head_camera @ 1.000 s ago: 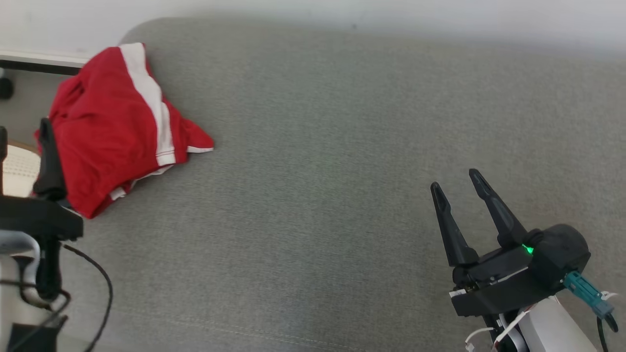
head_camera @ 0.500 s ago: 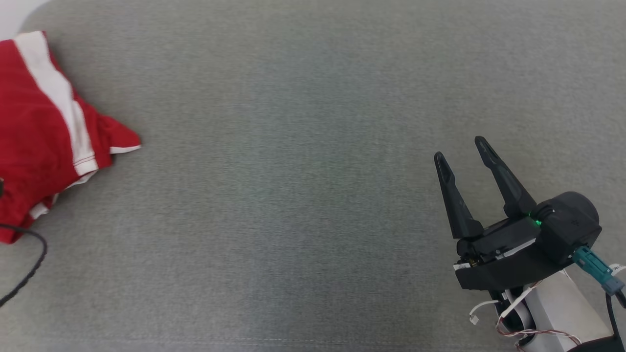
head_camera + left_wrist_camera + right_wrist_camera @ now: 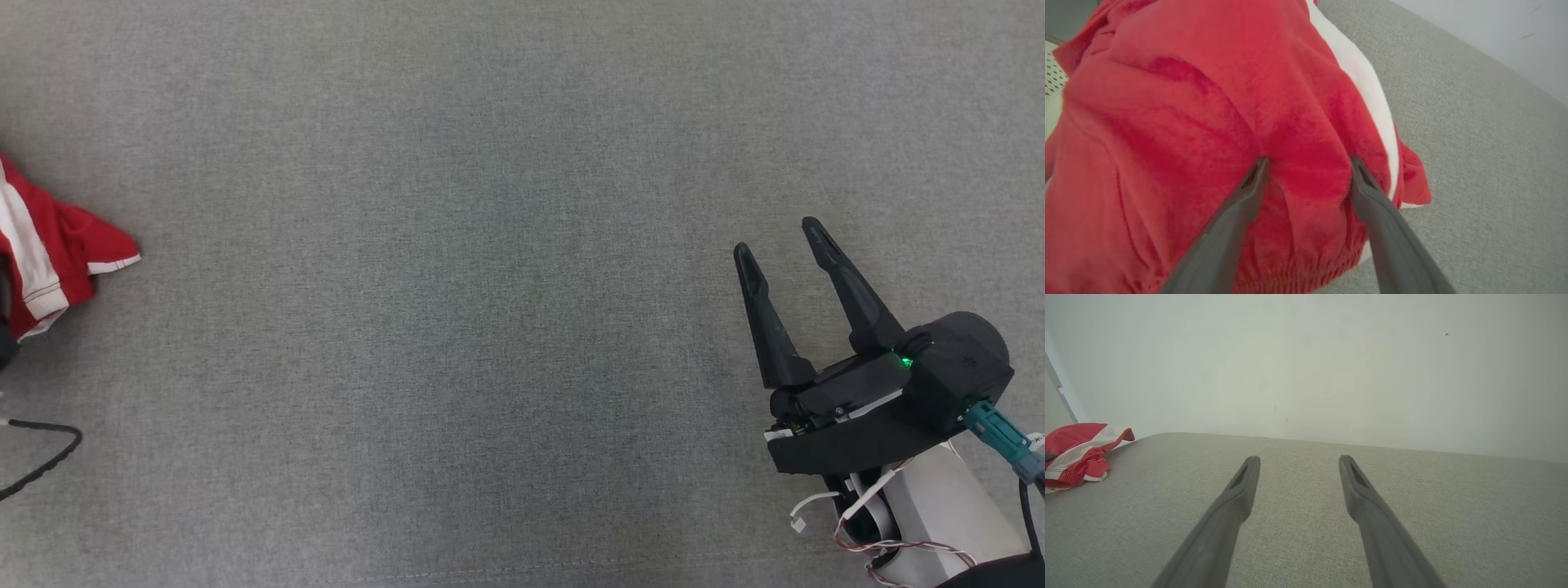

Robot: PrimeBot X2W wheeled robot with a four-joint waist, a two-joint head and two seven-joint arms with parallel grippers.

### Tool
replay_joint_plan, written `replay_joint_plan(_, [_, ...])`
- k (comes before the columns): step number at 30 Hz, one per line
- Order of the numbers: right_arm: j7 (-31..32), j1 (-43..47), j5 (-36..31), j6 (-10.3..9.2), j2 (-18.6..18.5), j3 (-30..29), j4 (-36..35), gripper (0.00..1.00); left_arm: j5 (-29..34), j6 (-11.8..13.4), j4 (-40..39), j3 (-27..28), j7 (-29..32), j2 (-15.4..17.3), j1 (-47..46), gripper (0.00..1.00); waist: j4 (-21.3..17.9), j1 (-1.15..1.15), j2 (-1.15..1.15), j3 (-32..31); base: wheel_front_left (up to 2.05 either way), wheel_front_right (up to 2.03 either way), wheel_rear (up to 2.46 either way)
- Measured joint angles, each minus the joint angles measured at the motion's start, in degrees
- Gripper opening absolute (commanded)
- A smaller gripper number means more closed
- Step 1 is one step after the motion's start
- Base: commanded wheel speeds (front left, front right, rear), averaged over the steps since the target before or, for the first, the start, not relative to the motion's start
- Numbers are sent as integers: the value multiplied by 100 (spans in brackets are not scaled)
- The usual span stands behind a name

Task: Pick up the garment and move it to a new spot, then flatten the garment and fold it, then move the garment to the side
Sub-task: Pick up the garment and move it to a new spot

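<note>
Since a second ago the head camera has swung right, so the red shape has slid to the left edge of that view with no sign that it moved on the cushion; the right gripper sits slightly higher in that view. Grey cushion fabric spreads across the scene, with a pale wall at its far side. On the cushion's far left lies the garment, red with a white stripe and crumpled in a heap. At it, the left gripper has its fingers apart, tips pressed into the red cloth, which bulges between them. Over bare cushion at the near right, the right gripper hovers with fingers spread, holding nothing. A black cable loops at the near left.
</note>
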Motion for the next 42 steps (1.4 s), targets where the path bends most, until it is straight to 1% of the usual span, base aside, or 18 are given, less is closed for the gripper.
replay_joint_plan(2, [0, 0, 1, 0, -3, -13, 7, 100, 11, 0, 56, -36, 37, -2, -46, 100, -15, 0, 0, 6, 0, 0, 0])
replay_joint_plan(3, [0, 0, 1, 0, -3, -18, 16, 100, 23, 0, 87, -52, 49, 1, -70, 73, -16, 0, 0, 2, 0, 0, 0])
replay_joint_plan(5, [0, -1, 1, 1, -3, -21, 37, 100, 46, -1, 137, -77, 83, 9, -124, 0, -16, 0, 0, -19, 0, 0, 0])
replay_joint_plan(8, [0, -1, 2, 1, -1, -30, 73, 100, 70, -41, 227, -135, 104, 12, -160, 0, -11, -1, 0, -69, 0, 0, 0])
replay_joint_plan(18, [0, 2, 14, 8, 19, -51, 155, 100, 105, -48, 398, -245, 105, 7, -179, 0, 30, -1, 0, -225, 0, 0, 0])
replay_joint_plan(30, [0, 159, 102, 26, 134, -58, 420, 100, 182, -93, 226, -609, -47, -47, -263, 0, 83, -1, -1, -658, 0, 0, 0])
replay_joint_plan(34, [0, 238, 123, 26, 143, -79, 456, 100, 116, -94, 11, -765, -54, -189, -262, 0, 90, -1, -1, -853, 0, 0, 0])
replay_joint_plan(37, [0, 300, 153, 26, 144, -101, 480, 100, -52, -100, -322, -1037, 35, -302, -247, 0, 93, -1, -1, -1006, 0, 0, 0])
replay_joint_plan(42, [0, 430, 154, 34, 144, -107, 517, 100, -422, -100, -998, -1414, 135, -391, -48, 0, 77, -1, -1, -1247, 0, 0, 0])
